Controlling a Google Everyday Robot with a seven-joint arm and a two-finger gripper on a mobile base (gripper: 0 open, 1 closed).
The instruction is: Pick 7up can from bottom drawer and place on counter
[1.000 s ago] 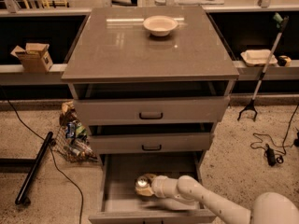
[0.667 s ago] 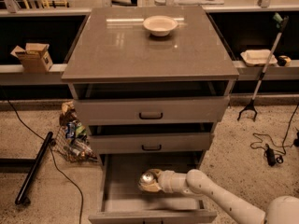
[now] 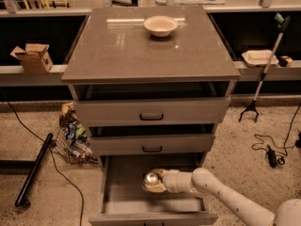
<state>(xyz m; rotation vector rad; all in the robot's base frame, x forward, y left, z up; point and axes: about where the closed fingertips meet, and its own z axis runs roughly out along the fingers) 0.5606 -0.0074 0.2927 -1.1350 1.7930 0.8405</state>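
The bottom drawer (image 3: 123, 182) stands pulled open at the foot of the cabinet, its grey floor bare on the left. The 7up can (image 3: 151, 177) shows its shiny silver lid inside the drawer, near the centre. My gripper (image 3: 153, 181) reaches in from the lower right on a white arm and is shut around the can, holding it a little above the drawer floor. The counter (image 3: 122, 46) is the glossy grey-brown slab on top of the cabinet.
A cream bowl (image 3: 161, 25) sits at the back of the counter. Two closed drawer fronts (image 3: 151, 111) lie above the open drawer. A cardboard box (image 3: 33, 57) is on the left ledge, a bag of trash (image 3: 73, 138) and a black pole (image 3: 34, 169) on the floor left, a grabber tool (image 3: 263, 74) right.
My gripper has lifted the can and moved it slightly back and to the right within the drawer. The arm has risen with it.
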